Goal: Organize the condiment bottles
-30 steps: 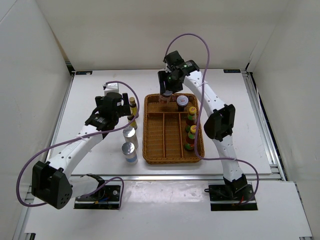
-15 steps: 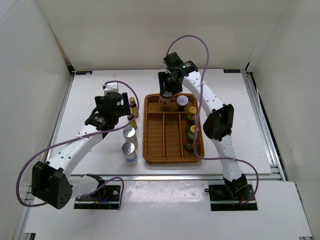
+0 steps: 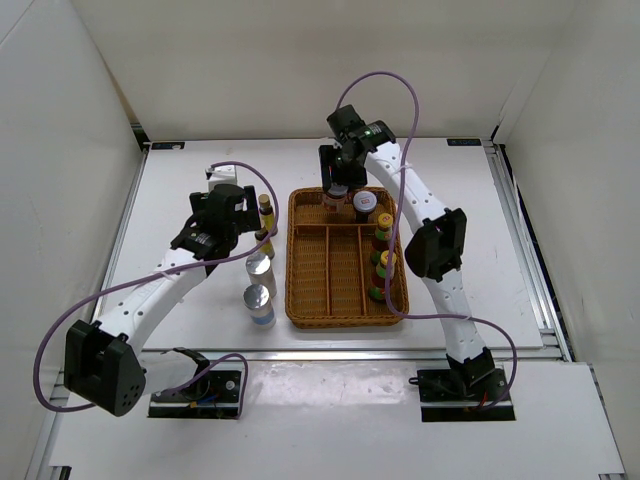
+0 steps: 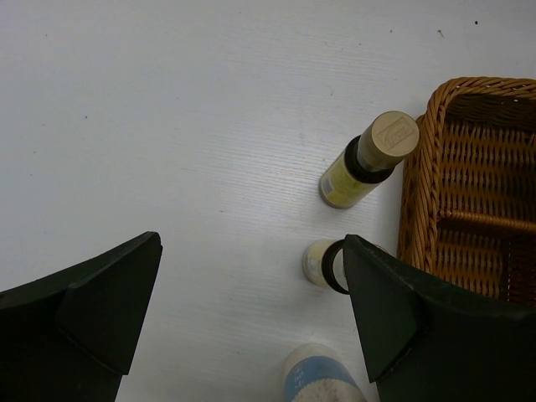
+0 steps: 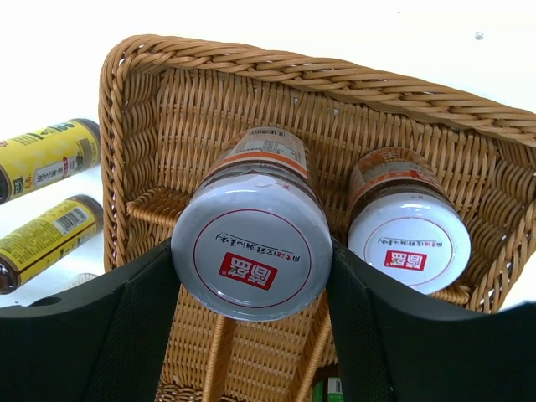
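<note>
black fingers of the right hand (image 5: 251,276) are clamping the lid end of a pale-lidded jar (image 5: 260,159), one on each side, and holding it over the far compartment of the wicker tray (image 5: 276,75). a second jar (image 5: 409,243) is already standing in that compartment, just to the right of the held one. whether the held jar's base is touching the weave cannot be told.

judging from this, the step is setting the jar down beside its twin. it is probably best lowered straight and upright, keeping a sliver of room from the twin and from the tray's far wall. the fingers should part only once the base is sitting flat, then lift straight up so neither lid gets clipped.

two red sauce bottles (image 3: 382,250) are standing in the tray's right-hand compartment.

the left hand (image 4: 251,251) is hanging with fingers wide apart and holding nothing, over the counter (image 3: 200,180) left of the tray. below it, just outside the tray's left wall, two small yellow-labelled bottles (image 4: 368,163) and two silver-topped cylinders (image 3: 260,285) are waiting.
</note>
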You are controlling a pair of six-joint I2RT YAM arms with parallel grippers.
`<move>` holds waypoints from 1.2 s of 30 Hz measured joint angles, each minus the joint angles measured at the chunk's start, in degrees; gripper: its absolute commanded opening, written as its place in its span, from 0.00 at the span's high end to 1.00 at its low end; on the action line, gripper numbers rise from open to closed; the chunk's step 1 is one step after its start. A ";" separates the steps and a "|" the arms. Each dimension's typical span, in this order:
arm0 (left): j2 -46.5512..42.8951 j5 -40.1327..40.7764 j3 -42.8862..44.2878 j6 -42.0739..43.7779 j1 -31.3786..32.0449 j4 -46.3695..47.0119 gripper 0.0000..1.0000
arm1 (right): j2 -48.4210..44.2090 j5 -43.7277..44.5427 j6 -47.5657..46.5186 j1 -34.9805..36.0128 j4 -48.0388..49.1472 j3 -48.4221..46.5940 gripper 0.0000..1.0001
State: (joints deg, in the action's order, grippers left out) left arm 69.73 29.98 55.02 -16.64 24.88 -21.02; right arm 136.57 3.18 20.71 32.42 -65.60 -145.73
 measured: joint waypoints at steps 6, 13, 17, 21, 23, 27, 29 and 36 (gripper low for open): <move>0.09 0.04 0.00 0.00 0.00 0.02 0.00 | 0.92 0.57 0.55 0.00 -1.38 -2.25 0.64; 0.35 0.04 0.00 -0.02 0.00 -0.20 0.00 | 1.51 0.63 2.23 -0.87 -2.05 -2.47 0.63; 0.35 0.04 0.00 -0.02 0.00 -0.44 0.00 | 1.64 0.44 2.86 -1.53 -2.21 -2.47 0.54; 0.35 0.04 0.00 -0.02 0.00 -0.46 0.00 | 1.66 -0.04 2.86 -1.84 -2.25 -2.47 0.38; 0.35 0.04 0.00 -0.02 0.00 -0.46 0.00 | 1.68 -0.35 2.86 -1.81 -2.29 -2.47 0.35; 0.35 0.04 0.00 -0.02 0.00 -0.46 0.00 | 1.81 -0.83 2.84 -1.81 -2.45 -2.58 0.27; 0.35 0.04 0.00 -0.02 0.00 -0.48 0.00 | 1.90 -1.38 2.84 -1.77 -2.40 -2.69 0.24; 0.35 0.09 0.00 -0.02 0.00 -0.48 0.00 | 1.90 -2.45 2.84 -1.77 -1.84 -4.07 0.16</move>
State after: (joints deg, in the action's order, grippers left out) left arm 70.08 30.06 55.02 -16.67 24.88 -21.50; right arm 138.47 0.73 23.55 30.65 -67.44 -149.80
